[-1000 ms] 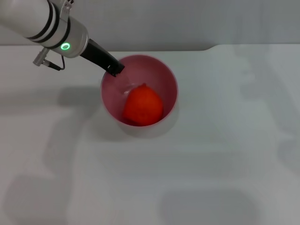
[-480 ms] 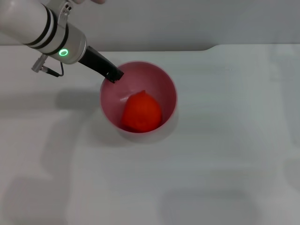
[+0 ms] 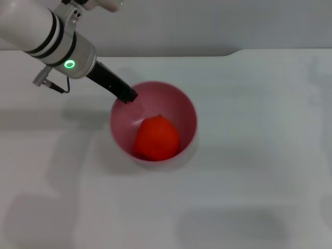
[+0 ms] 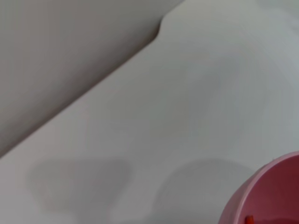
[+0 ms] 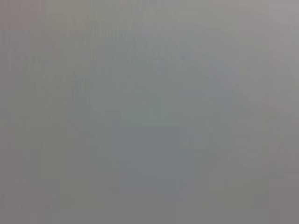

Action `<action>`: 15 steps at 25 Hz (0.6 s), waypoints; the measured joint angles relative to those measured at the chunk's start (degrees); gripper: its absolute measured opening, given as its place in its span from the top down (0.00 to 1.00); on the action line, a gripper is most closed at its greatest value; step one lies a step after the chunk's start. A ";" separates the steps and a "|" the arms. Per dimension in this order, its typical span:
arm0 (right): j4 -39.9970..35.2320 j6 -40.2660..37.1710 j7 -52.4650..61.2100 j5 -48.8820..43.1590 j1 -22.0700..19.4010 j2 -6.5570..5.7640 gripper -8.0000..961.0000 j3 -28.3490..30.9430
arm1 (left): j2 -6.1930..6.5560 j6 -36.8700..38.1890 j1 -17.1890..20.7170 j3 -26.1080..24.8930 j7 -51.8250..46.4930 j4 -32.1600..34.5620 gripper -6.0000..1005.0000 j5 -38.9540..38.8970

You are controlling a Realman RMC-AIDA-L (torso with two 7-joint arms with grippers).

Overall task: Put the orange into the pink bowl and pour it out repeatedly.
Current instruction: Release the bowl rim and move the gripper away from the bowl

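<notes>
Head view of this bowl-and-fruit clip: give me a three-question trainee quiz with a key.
1. True or false: the lumpy red-orange orange lies on the white table beside the bowl.
2. Which gripper grips the rim of the glossy round pink bowl? A) left B) right C) neither
3. Fill in: the right gripper is ___ in the head view.

Key:
1. False; it sits inside the pink bowl.
2. A; the left gripper is at the rim's far-left edge.
3. Absent.

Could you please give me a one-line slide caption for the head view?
Left tool grips the pink bowl's rim, the orange resting inside, on a white table.
</notes>
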 joint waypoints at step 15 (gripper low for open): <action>2.23 0.06 0.07 -0.04 1.13 -0.33 0.42 -0.89 | -0.15 2.65 2.01 0.26 -1.34 -3.91 0.95 0.41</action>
